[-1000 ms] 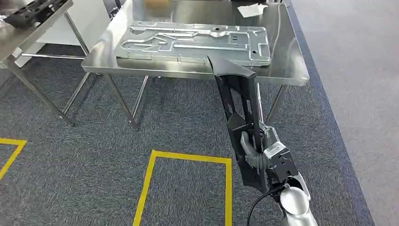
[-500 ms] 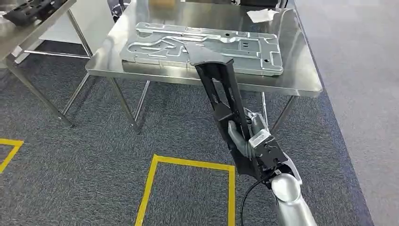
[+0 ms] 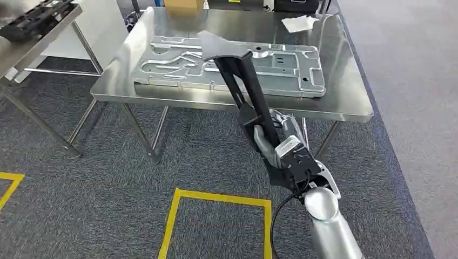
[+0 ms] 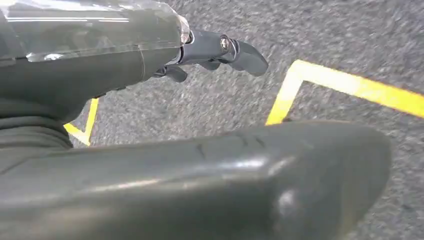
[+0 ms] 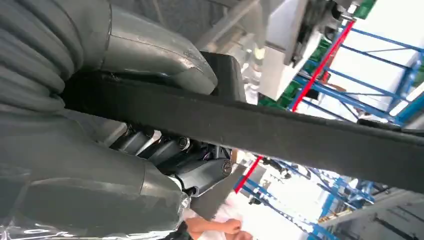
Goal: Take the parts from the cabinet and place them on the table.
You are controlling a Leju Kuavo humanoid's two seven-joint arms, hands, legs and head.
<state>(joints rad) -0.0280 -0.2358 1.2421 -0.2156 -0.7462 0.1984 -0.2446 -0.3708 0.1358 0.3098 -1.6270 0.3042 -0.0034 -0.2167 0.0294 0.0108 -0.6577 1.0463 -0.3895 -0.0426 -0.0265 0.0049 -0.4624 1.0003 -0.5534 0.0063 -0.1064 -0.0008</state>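
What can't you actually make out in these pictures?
- Head view: whether the black part's far end touches the metal plate or hovers above it.
- Right wrist view: the right hand's fingertips, hidden behind the part.
- Left wrist view: the left hand is partly hidden by its thumb.

Yellow tape lines [image 3: 216,197] mark the grey carpet [image 3: 108,178]; a cardboard box [image 3: 184,4] sits far back.

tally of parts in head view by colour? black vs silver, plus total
Black parts: 2, the long black part held by the right hand with its far end over the steel table, and a black part on the side table.
Silver parts: 1, the stamped metal panel lying flat on the steel table.
Total: 3
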